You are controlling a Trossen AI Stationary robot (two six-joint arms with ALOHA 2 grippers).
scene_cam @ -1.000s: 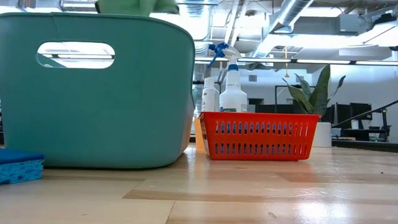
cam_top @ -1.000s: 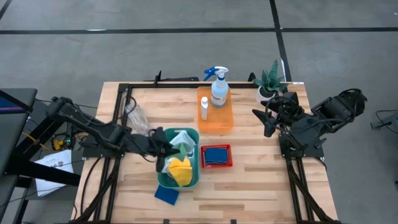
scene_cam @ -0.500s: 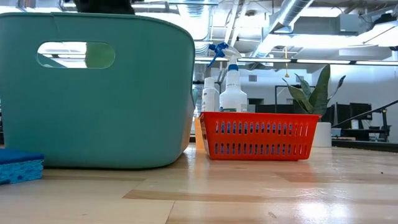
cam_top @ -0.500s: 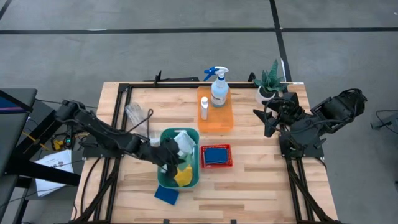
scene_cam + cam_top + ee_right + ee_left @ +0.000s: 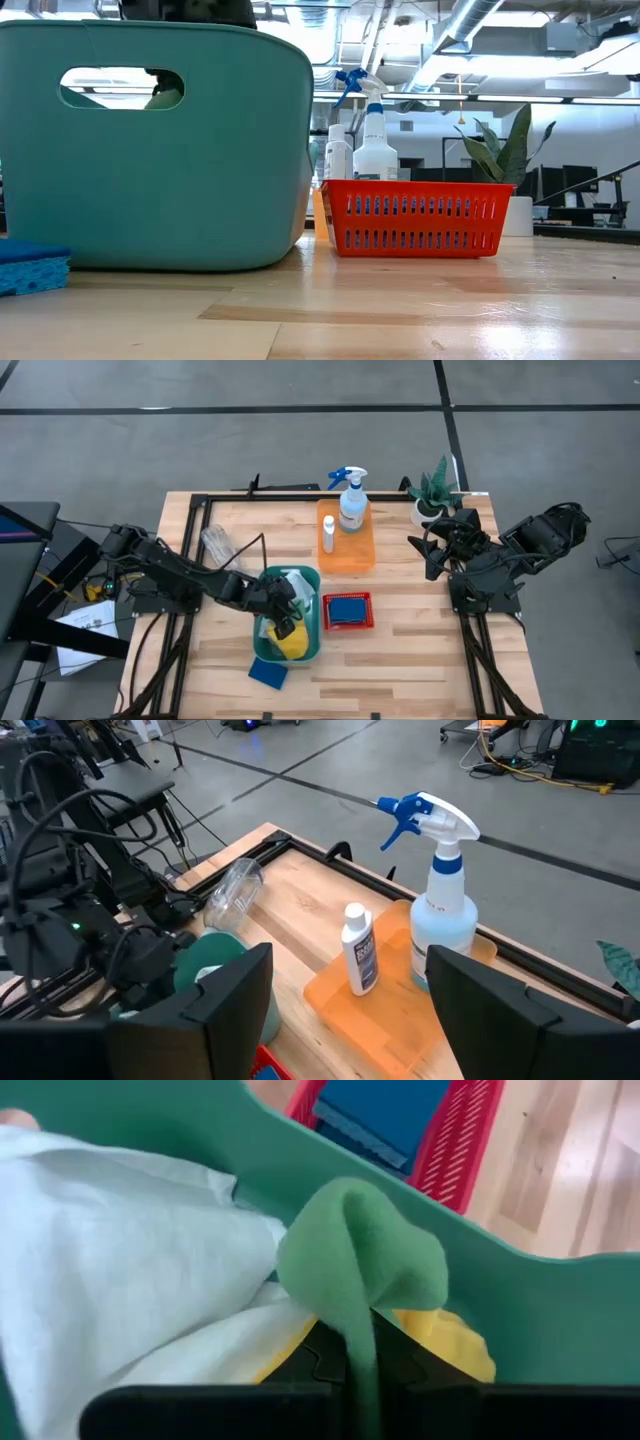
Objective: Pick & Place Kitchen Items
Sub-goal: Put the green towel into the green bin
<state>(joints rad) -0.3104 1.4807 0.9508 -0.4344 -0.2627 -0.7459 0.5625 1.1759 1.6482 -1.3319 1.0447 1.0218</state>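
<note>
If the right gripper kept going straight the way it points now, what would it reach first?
Probably the spray bottle and small white bottle standing on the orange tray; they lie ahead between the open right gripper fingers, though depth is uncertain.

A pale butcher-block wooden table (image 5: 410,650) shows a smooth, lightly glossy finish, catching ceiling light. A matt teal plastic bin (image 5: 200,150) holds a fuzzy green cloth (image 5: 360,1265), a thin white woven cloth (image 5: 120,1250) and a soft yellow cloth (image 5: 455,1345). A slotted red plastic basket (image 5: 415,217) has a slight sheen. A clear plastic spray bottle with blue trigger (image 5: 440,890) stands on a translucent orange plastic tray (image 5: 380,1010). A porous blue sponge (image 5: 30,268) looks rough.
</note>
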